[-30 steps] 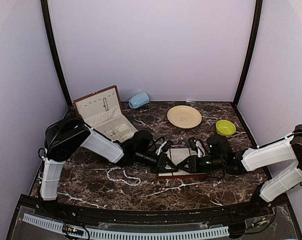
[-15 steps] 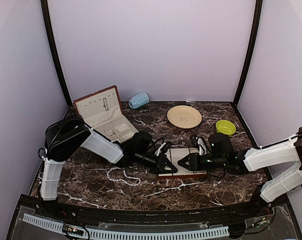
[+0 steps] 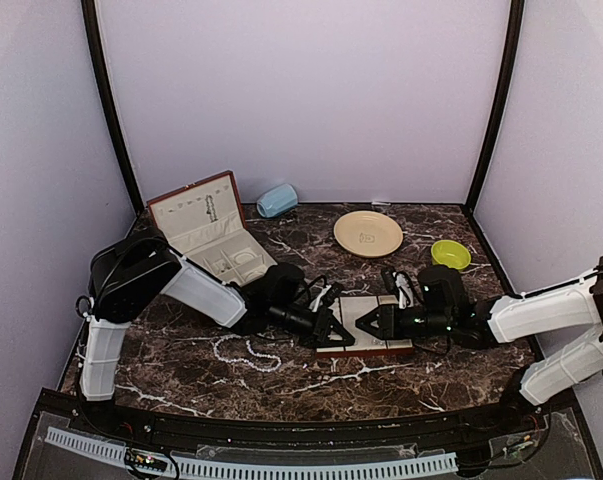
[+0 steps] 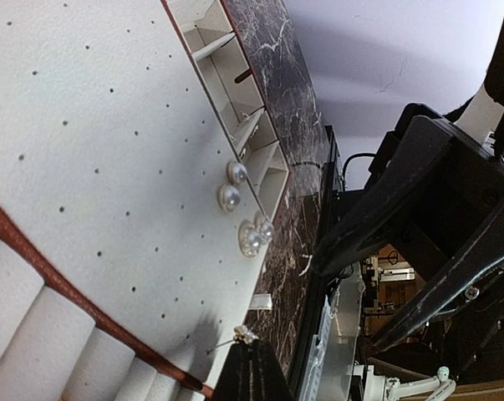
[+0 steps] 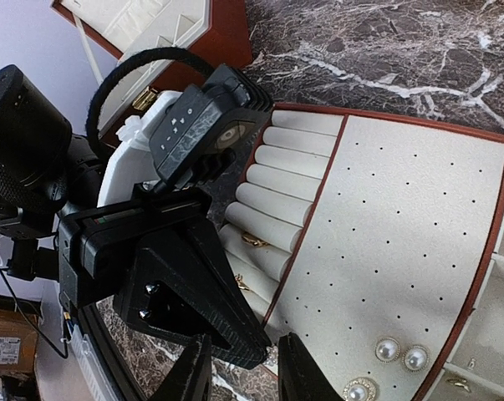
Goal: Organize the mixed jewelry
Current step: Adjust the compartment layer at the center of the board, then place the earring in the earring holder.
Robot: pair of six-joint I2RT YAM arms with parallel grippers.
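Earring (image 4: 243, 336) is pinched in the closed left tool (image 4: 252, 359)
Its post must be pushed squarely into the pad (image 4: 109, 167) — right tool (image 5: 246, 349) is parted, empty.

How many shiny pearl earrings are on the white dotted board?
4 pearl earrings: two plain side by side near the dotted board's edge, two rimmed just beside them. Others may be hidden.

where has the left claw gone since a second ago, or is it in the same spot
no, the left claw has not moved: it stays at the slotted tray's left edge.
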